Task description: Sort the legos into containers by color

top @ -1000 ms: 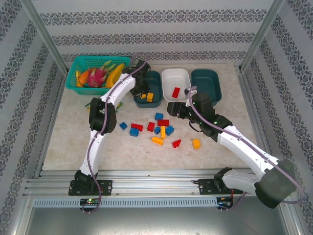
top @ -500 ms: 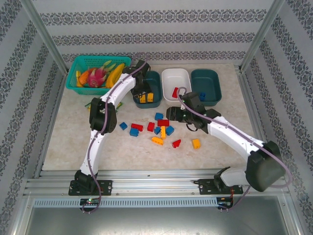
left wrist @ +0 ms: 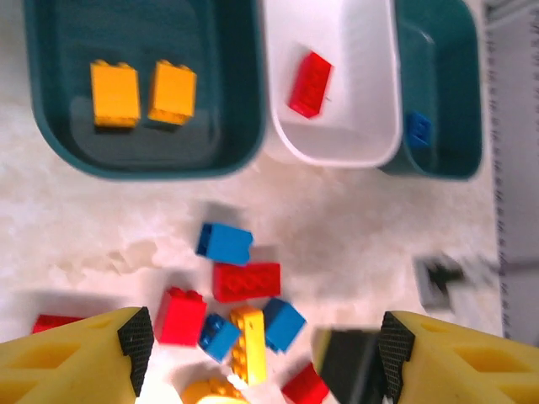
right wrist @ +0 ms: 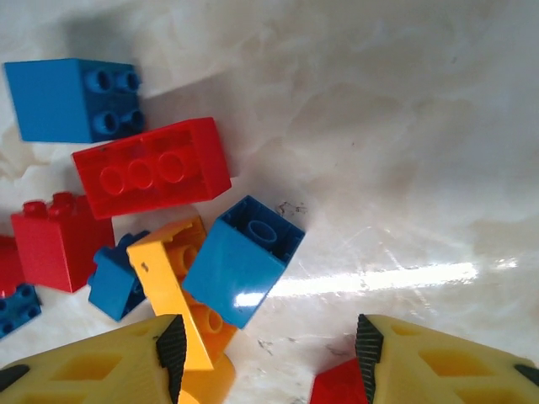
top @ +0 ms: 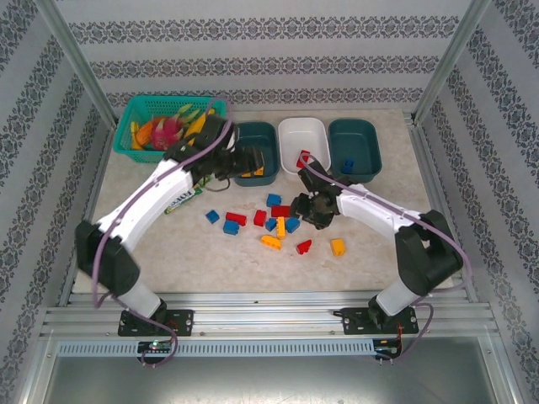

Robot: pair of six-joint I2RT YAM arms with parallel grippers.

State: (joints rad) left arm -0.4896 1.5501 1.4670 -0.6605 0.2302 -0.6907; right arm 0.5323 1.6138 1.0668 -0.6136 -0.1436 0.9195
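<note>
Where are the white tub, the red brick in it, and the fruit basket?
white tub [left wrist: 364,105]: left wrist view, its bare floor.
red brick [left wrist: 310,82]: left wrist view, its top face.
fruit basket [top: 126,126]: top external view, its left wall.

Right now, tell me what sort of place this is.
Probably a robot test cell, not a home: aluminium frame posts, patterned backdrop panels, a left arm and right arm bolted to a rail beside legos.

A pale, marble-patterned desk [top: 219,261] sits between walls [top: 269,50] papered in grey-and-white ornamental stripes. Two slanting metal posts [top: 76,59] rise at the back corners. Silver rails [top: 269,324] run along the near edge. A bright streak of light [right wrist: 370,278] glints on the desk.
</note>
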